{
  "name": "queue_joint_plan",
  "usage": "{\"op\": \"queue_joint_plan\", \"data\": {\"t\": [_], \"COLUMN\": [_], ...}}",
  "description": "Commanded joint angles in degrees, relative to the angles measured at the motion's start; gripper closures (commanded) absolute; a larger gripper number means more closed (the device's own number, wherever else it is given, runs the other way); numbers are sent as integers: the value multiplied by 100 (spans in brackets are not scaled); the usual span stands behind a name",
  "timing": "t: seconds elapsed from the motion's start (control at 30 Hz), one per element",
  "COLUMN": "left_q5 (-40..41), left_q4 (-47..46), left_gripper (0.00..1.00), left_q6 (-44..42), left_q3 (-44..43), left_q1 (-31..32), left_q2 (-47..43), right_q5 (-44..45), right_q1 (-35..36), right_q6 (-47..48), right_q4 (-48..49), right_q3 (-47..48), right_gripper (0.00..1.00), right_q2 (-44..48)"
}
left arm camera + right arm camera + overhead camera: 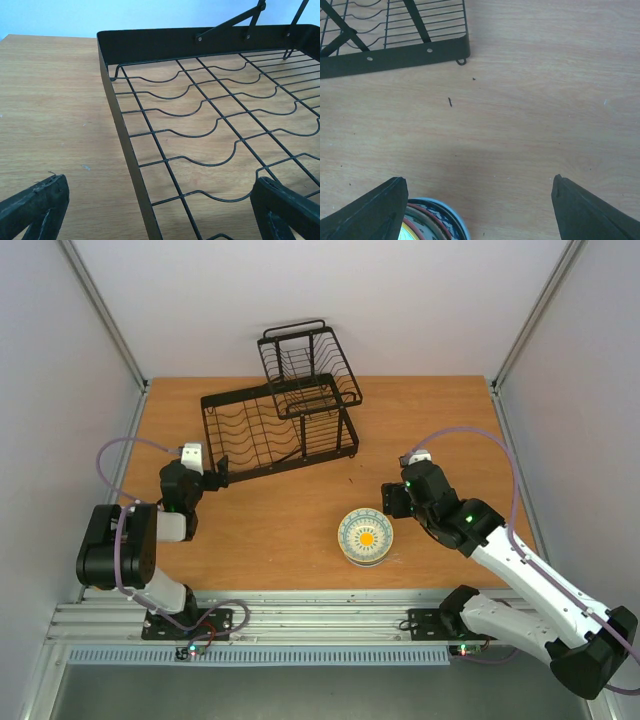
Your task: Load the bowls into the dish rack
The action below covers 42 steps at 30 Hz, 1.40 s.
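Note:
The bowls sit nested in one stack on the table right of centre; the top one has a teal rim and a yellow-orange centre. In the right wrist view only the stack's edge shows, by the left finger. My right gripper hovers just right of and beyond the stack, open and empty. The black wire dish rack stands at the back, with no bowl in it. My left gripper is open at the rack's near left corner, its fingers either side of the lower basket's rim.
The rack's raised small basket leans toward the back wall. The lower basket's wavy slot wires lie over bare wood. White walls and metal posts close in the table on three sides. A purple cable loops above the right arm.

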<state>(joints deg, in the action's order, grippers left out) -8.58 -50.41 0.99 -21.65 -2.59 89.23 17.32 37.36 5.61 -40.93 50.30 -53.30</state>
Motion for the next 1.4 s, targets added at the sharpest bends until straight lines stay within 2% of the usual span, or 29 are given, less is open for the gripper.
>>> {"op": "queue_joint_plan", "data": {"t": [0.0,0.13,0.33,0.53,0.7,0.97,1.37], "left_q5": [-2,0,-2,-3,-3,-3,-2], "left_q4": [-223,-224,-225,-223,-228,-223,-224], "left_gripper": [1,1,1,1,1,1,1], "left_q6": [-89,-91,-90,-87,-89,-91,-82], "left_q3": [-103,-103,-103,-103,-103,-103,-103], "left_q1": [5,4,11,9,4,5,4], "left_q2": [36,36,34,40,41,37,41], "right_q5": [87,-37,-372,-859,-992,-702,-689], "right_q1": [59,60,104,173,273,578,629], "right_q6": [-13,-38,-52,-11,48,34,-7], "right_q4": [-56,-215,-505,-732,-868,-1003,-1023], "right_q3": [26,135,276,400,507,586,500], "right_gripper": [19,21,36,56,65,65,71], "right_q2": [-50,-183,-151,-110,-452,-1023,-1109]}}
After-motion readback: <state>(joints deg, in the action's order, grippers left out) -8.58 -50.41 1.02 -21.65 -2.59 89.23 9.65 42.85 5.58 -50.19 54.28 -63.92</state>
